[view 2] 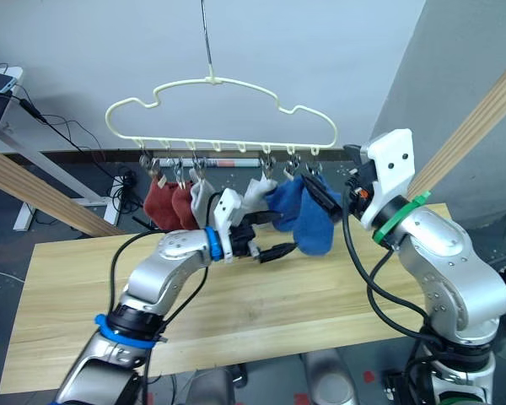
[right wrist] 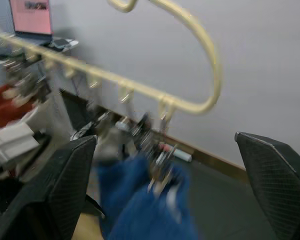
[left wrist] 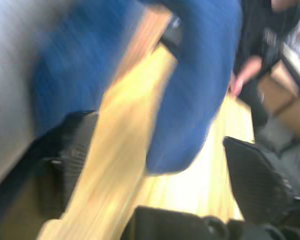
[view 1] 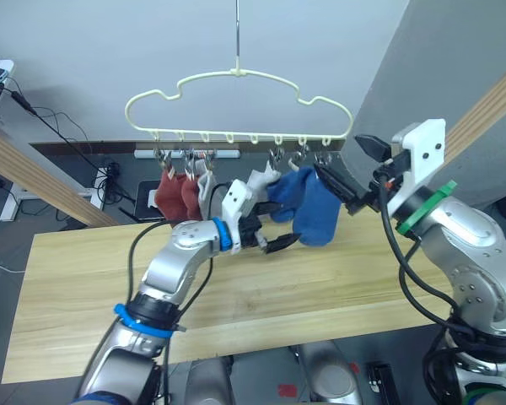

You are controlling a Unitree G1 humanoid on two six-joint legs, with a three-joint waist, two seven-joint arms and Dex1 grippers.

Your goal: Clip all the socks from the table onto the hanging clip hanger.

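The pale yellow clip hanger (view 1: 236, 93) hangs above the back edge of the table (view 1: 84, 278). Under its clips hang two brick red socks (view 1: 170, 192), two light grey socks (view 1: 207, 187) and two blue socks (view 1: 314, 211). My left gripper (view 1: 270, 238) is open just below and in front of the blue socks. In the left wrist view a blue sock (left wrist: 200, 90) hangs between and beyond its spread fingers (left wrist: 257, 180). My right gripper (view 1: 341, 162) is open at the hanger's right end, its fingers (right wrist: 65, 185) wide on either side of the clips (right wrist: 157, 165) holding the blue socks.
Thick wooden beams slant at the left (view 1: 34, 177) and right (view 1: 489, 110) of the table. The hanger's metal hook (view 1: 237, 34) goes straight up. Cables and a power strip (view 1: 110, 173) lie on the floor behind the table.
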